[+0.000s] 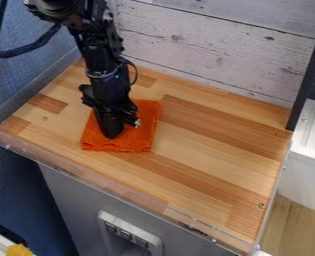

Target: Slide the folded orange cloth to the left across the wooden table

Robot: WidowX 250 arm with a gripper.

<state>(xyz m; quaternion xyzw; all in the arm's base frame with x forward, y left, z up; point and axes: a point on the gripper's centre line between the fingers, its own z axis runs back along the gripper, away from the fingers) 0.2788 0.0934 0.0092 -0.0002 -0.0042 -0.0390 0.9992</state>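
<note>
The black gripper (111, 134) points down over the left part of the wooden worktop, its tip at the middle of an orange cloth (139, 139). The cloth lies flat, roughly square and folded, with its front edge towards the worktop's front. The arm covers part of the cloth's back left side. Whether the fingertips press on the cloth or pinch it cannot be told.
The wooden worktop (206, 145) has a low clear rim (106, 186) along its front. A whitewashed plank wall (206, 50) stands behind it, with a dark post (308, 70) at the back right. A white surface (313, 127) lies beyond the right edge.
</note>
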